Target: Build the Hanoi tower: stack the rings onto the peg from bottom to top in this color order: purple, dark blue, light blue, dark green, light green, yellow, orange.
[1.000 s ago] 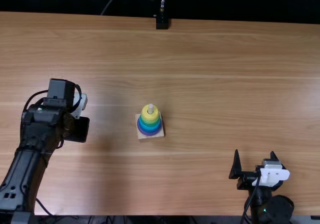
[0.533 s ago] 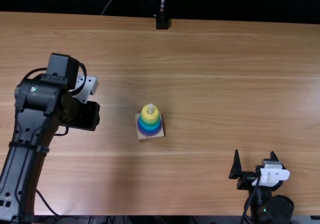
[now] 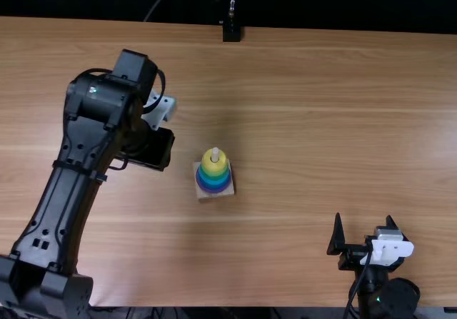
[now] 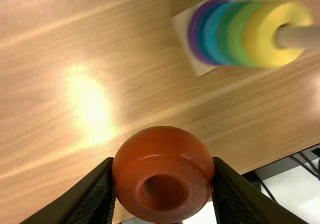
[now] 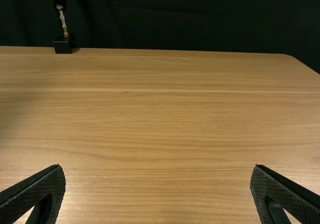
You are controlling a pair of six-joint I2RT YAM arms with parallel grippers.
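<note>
Clamping the orange ring (image 4: 163,149) by opposite sides, probably to leave its hole free for the peg (image 4: 300,36), the left gripper (image 4: 163,166) hangs beside the tower (image 3: 213,180), topped by the yellow ring (image 4: 260,33); the right gripper (image 5: 158,167) rests empty, jaws apart.

Dark cloth (image 5: 200,18) hangs beyond the light brown wooden table (image 3: 321,119), which catches bright glare (image 4: 90,106).

Looks like a robotics lab, judging by the black left arm (image 3: 73,158) and right arm (image 3: 371,290) at a wooden bench (image 3: 300,119), with dark cloth (image 5: 175,13) behind.
</note>
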